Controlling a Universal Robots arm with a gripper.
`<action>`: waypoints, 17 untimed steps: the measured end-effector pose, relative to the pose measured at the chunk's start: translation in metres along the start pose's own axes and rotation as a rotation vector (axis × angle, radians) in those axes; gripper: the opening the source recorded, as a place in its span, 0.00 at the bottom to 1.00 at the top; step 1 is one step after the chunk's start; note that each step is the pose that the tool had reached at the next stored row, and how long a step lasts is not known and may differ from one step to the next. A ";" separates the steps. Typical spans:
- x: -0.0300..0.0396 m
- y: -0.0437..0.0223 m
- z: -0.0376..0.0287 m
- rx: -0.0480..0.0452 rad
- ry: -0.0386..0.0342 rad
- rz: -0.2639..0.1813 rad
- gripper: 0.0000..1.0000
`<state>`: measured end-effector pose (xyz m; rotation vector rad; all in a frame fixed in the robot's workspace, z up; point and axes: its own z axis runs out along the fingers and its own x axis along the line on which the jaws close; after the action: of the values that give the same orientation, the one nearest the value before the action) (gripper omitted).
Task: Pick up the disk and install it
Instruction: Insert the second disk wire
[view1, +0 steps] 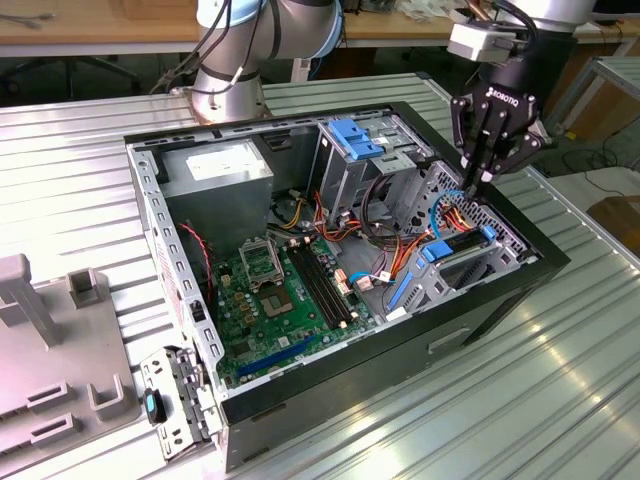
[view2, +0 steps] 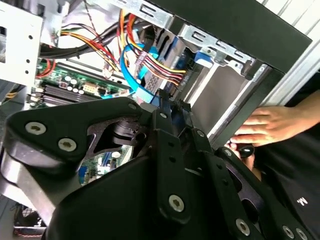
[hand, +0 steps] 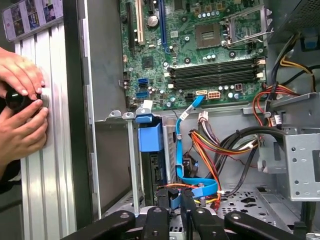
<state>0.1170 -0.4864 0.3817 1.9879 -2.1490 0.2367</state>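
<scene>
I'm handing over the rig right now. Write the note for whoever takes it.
Claw: hangs tip-down over the drive cage at the exterior view's right; grip state unclear.
Disk: lies in the cage just below the claw, blue rail bracket showing.
Done: disk is inside the computer case.
Left: full seating unconfirmed.
A person's hands rest beside the case.

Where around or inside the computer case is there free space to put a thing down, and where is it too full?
Free: the ribbed metal table in front of the computer case, and the strip behind it. Crowded: inside the case, cables fill the room between the motherboard and the drive cage, where the gripper reaches in.
</scene>
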 end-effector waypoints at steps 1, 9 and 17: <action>-0.0002 0.0000 0.0007 0.0009 0.0127 0.001 0.24; -0.0018 -0.0002 0.0068 0.0036 0.0502 0.002 0.16; 0.0027 0.0048 0.0125 0.0253 0.0380 0.003 0.16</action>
<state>0.1115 -0.4918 0.3704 1.9779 -2.1359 0.3011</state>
